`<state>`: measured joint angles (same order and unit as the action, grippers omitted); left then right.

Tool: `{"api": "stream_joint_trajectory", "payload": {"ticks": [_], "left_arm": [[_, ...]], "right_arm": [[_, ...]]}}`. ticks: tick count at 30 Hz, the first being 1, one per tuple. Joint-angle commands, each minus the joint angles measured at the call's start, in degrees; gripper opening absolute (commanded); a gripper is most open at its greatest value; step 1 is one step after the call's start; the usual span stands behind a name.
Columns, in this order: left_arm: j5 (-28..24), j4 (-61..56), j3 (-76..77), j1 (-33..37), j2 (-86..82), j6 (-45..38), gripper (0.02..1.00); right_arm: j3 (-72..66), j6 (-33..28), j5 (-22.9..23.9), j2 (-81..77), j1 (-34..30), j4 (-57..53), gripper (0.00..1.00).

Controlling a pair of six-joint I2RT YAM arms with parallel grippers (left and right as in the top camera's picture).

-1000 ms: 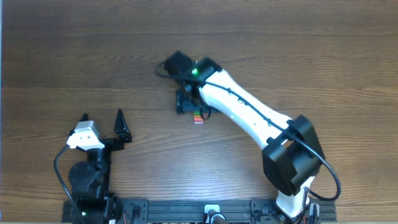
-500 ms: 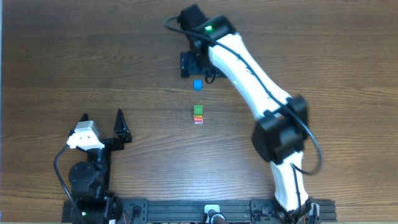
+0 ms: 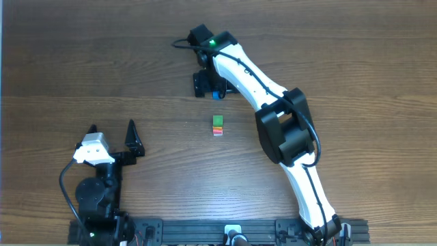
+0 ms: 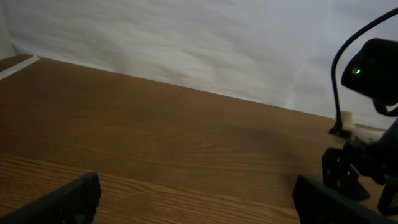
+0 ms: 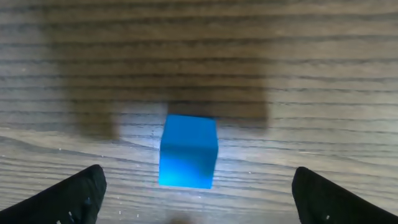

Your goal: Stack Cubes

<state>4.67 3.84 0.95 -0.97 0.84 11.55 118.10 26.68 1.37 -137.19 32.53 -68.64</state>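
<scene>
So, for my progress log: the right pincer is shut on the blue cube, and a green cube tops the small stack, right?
Not shut: the right wrist view shows the right pincer open, with the blue cube lying on the table between its fingers. A green cube does top the small stack.

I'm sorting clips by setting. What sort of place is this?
Likely a robotics lab bench: a white robot arm and a black robot arm on a brown wood-grain table, a plain white backdrop behind, plus a small blue cube and a green-topped cube stack.
</scene>
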Motion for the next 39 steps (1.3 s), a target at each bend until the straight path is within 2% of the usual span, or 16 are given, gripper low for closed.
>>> {"api": "stream_joint_trajectory", "payload": {"ticks": [1,6,19,32,39], "left_arm": [[-0.15,-0.13,-0.57,0.31,-0.42,-0.68,1.0],[-0.17,-0.13,-0.57,0.31,-0.42,-0.68,0.998],[-0.17,-0.11,-0.57,0.31,-0.42,-0.68,1.0],[-0.17,-0.11,-0.57,0.31,-0.42,-0.68,1.0],[-0.15,-0.13,-0.57,0.31,-0.42,-0.68,0.998]], "right_arm": [[0.17,-0.31,-0.17,-1.99,0.66,0.46,0.917],[0.17,2.64,0.61,-2.03,0.79,1.11,0.805],[0.17,5.49,1.11,-2.03,0.94,1.09,0.362],[0.24,5.92,1.09,-1.95,0.92,0.87,0.066],[1.2,5.88,1.11,1.2,0.83,-1.01,0.016]]}}
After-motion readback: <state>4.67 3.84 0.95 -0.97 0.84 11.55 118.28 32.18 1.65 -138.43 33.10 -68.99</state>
